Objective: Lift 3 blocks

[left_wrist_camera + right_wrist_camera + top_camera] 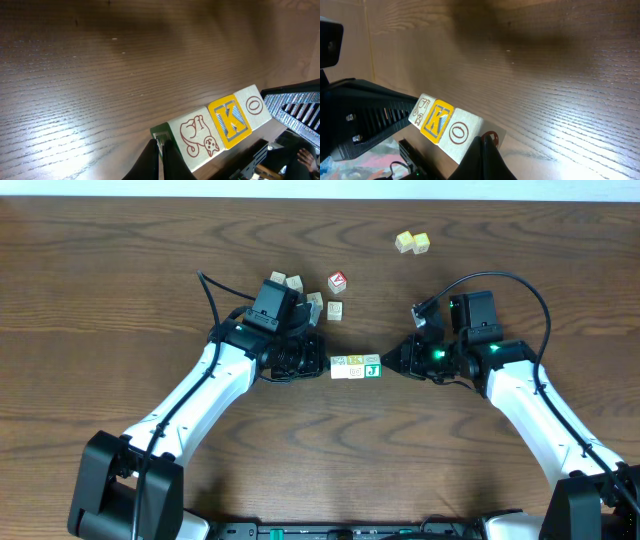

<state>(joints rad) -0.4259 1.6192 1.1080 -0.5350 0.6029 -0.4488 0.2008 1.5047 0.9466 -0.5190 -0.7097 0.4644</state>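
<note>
The 3 blocks form a tight row over the table's middle: a whitish one (340, 366), a yellow-faced one (355, 365) and one with a green J (372, 367). My left gripper (322, 364) is shut, its tip pressed against the row's left end. My right gripper (392, 366) is shut too and presses on the J end. The left wrist view shows the left gripper (161, 150) against a cat-picture block (197, 140), then the K block (229, 121) and the O block (254, 106). In the right wrist view the right gripper (484, 142) touches the O block (459, 132). The row is held up off the table.
A red-faced cube (337, 281) and several whitish cubes (314, 302) cluster just behind the left arm. Two pale yellow cubes (412, 243) sit as a pair at the back right. The wooden table (120, 300) ends at its far edge along the top of the overhead view.
</note>
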